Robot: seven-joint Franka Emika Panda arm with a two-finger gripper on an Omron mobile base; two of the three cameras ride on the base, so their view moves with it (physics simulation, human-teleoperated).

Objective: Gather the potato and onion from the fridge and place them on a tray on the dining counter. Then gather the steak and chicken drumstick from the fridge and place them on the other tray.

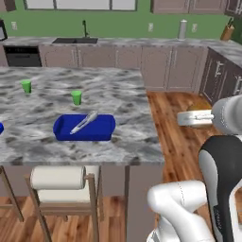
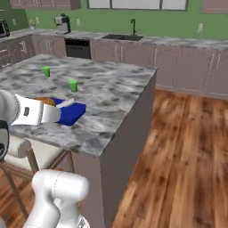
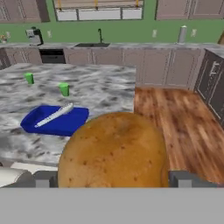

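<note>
A big tan-brown potato (image 3: 113, 148) sits between my gripper's (image 3: 113, 179) two dark fingers, and the gripper is shut on it. From the right base view the potato (image 2: 46, 101) peeks out above the hand (image 2: 52, 112), just in front of a blue tray (image 2: 75, 113). That tray (image 1: 61, 130) lies on the marbled dining counter (image 1: 118, 94) with a silver utensil (image 1: 84, 122) across it. In the left base view the gripper (image 1: 186, 118) hangs off the counter's right end, over the wood floor. The onion, steak, chicken drumstick and fridge are out of view.
Two green cups (image 1: 26, 86) (image 1: 76, 97) stand on the counter behind the tray. A wooden stool with a pale cushion (image 1: 64, 182) is tucked under the counter's near edge. Wall cabinets and a sink (image 1: 75, 40) line the back. Wood floor (image 2: 178, 147) lies open to the right.
</note>
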